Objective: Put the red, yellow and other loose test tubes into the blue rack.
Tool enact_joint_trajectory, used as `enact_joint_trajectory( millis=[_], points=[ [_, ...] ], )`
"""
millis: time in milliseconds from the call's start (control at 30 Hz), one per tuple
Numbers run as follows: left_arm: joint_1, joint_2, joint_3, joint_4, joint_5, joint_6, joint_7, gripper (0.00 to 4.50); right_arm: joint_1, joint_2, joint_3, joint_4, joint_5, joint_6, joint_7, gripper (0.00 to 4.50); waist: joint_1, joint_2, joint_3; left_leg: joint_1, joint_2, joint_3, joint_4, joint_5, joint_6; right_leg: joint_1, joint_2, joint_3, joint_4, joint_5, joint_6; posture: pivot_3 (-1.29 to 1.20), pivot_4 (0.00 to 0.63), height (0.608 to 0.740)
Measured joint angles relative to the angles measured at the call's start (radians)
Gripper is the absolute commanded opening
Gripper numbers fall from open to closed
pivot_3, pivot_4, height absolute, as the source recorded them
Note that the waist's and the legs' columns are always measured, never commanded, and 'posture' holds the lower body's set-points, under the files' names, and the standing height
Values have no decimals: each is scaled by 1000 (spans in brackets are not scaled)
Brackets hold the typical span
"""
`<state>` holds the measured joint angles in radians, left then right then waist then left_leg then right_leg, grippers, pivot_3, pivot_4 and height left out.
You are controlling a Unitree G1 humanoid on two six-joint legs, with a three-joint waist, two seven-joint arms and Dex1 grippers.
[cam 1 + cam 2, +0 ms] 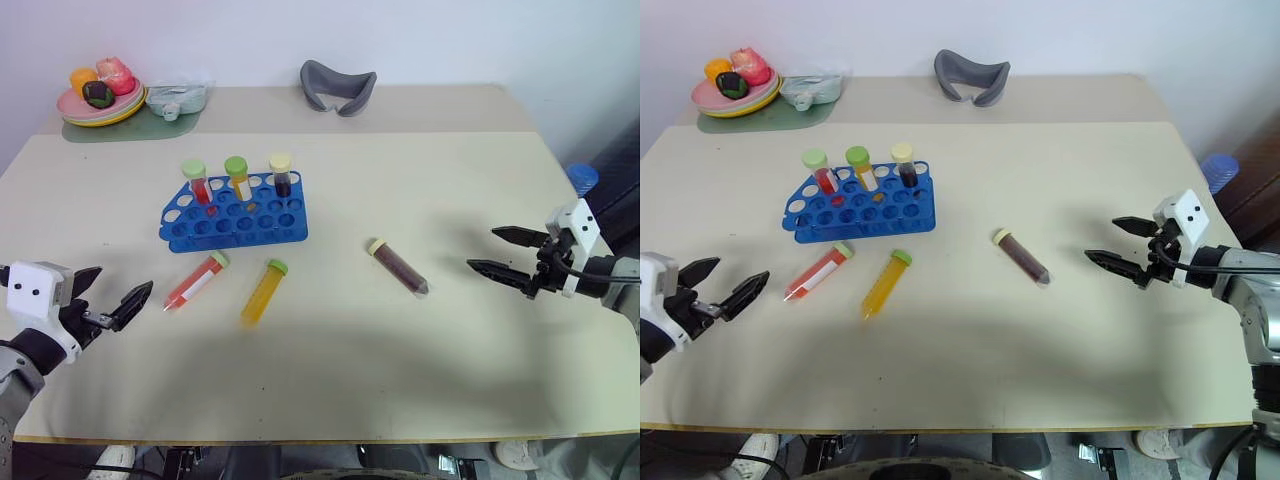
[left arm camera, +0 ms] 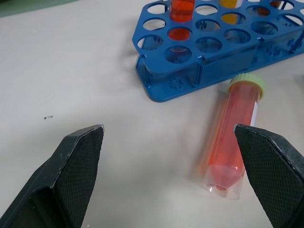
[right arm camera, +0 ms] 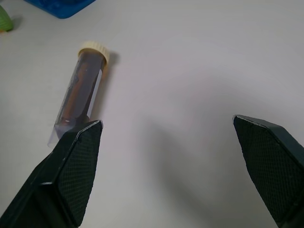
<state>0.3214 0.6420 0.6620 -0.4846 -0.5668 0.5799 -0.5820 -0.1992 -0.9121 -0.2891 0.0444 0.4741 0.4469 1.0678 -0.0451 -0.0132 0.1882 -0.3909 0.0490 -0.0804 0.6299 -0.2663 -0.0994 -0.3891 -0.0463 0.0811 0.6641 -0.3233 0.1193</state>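
Both my left gripper [image 1: 112, 301] and right gripper [image 1: 507, 252] gape empty; next, close the right one on the dark brown yellow-capped plastic tube [image 1: 196, 281] to the right of the blue perforated plastic rack [image 1: 236, 222].

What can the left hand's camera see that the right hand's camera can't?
The left wrist view alone shows the red tube lying flat beside the blue rack, with a red-filled tube standing in a rack hole. The right wrist view alone shows the dark brown tube with a pale yellow cap, lying on the table. Both share the cream table, a bit of blue rack, and open black fingers: left gripper, right gripper.
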Motion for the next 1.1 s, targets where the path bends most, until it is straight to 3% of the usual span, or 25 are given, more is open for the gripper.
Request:
enact_joint_trajectory(
  millis=[433, 567, 767, 933, 1000, 1100],
  points=[
    [16, -65, -27, -63, -4, -9, 33, 4500, -69, -5, 64, 15, -33, 21, 6, 4481, 2, 0, 0, 0, 0, 0, 0, 0, 0, 0, 0, 0, 0, 0, 0, 0, 150, 740],
    [-63, -70, -140, -108, -9, -5, 48, 4500, -70, -12, 85, -82, -30, 97, -15, 4481, 5, 1, 0, 0, 0, 0, 1, 0, 0, 0, 0, 0, 1, 0, 0, 0, 150, 740],
    [-256, -49, -385, -122, -7, 5, 15, 4500, -37, -55, 77, -353, 47, 294, -74, 4481, 6, 1, 0, 0, 0, -1, 0, 0, 0, 0, 0, 0, 0, 0, 0, 0, 150, 740],
    [-327, -15, -551, -112, 14, 2, -62, 4500, -45, -85, 145, -560, 48, 505, -219, 4481, -3, 1, 0, 0, 0, -1, 0, 0, 0, -1, 1, 0, 2, 0, 0, 0, 150, 740],
    [-325, -1, -574, -106, 15, -1, -95, 4500, -115, -50, 188, -602, 71, 653, -289, 4481, -4, 1, 0, 0, 0, -1, 1, 0, 0, -1, 1, 0, 2, 0, 0, 0, 150, 740],
    [-328, 23, -608, -99, 30, -18, -139, 4500, -307, 121, 250, -620, 94, 946, -430, 4481, -7, 1, 0, 0, 0, -1, 1, 0, 0, -1, 1, 0, 2, 0, 0, 0, 150, 740]
  ],
)
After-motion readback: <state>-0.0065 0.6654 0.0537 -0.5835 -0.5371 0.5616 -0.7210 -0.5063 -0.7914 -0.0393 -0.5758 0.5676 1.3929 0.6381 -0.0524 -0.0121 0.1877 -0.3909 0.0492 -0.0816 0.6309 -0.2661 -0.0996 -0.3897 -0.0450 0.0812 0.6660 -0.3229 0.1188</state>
